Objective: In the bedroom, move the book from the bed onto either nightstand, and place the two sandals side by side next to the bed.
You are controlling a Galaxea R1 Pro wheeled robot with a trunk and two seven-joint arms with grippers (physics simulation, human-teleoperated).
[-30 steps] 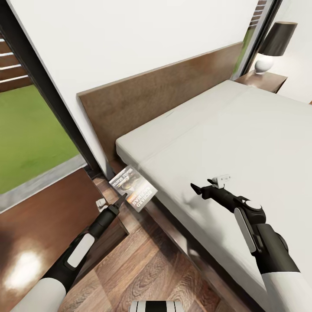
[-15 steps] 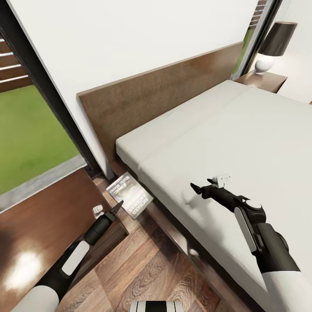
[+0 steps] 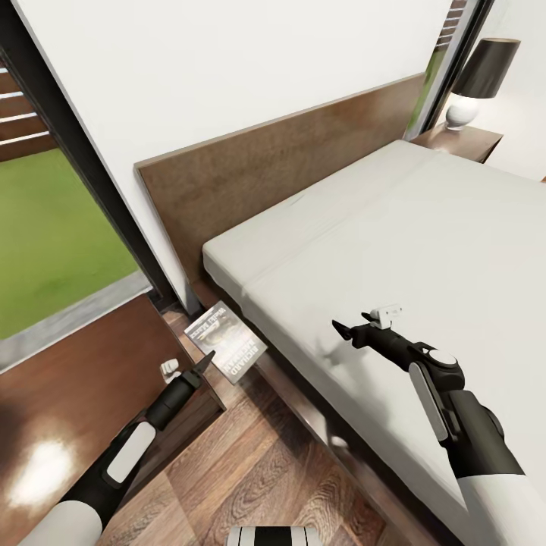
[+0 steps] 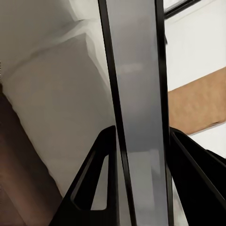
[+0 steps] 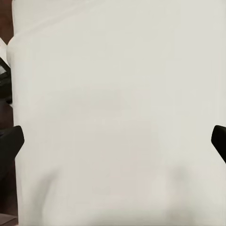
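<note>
From my seat I see the bed (image 3: 425, 227) filling the right of the head view, its light grey mattress bare and smooth, the dark wood headboard (image 3: 265, 171) standing against the white wall. At the left, just beside the bed's corner, is a low dark brown nightstand (image 3: 83, 379) with a glossy top. The book (image 3: 226, 341) is held in my left gripper, above the narrow gap between nightstand and bed frame. The wood plank floor (image 3: 258, 470) runs along the bed's side. A far nightstand (image 3: 470, 140) carries a lamp (image 3: 479, 80).
</note>
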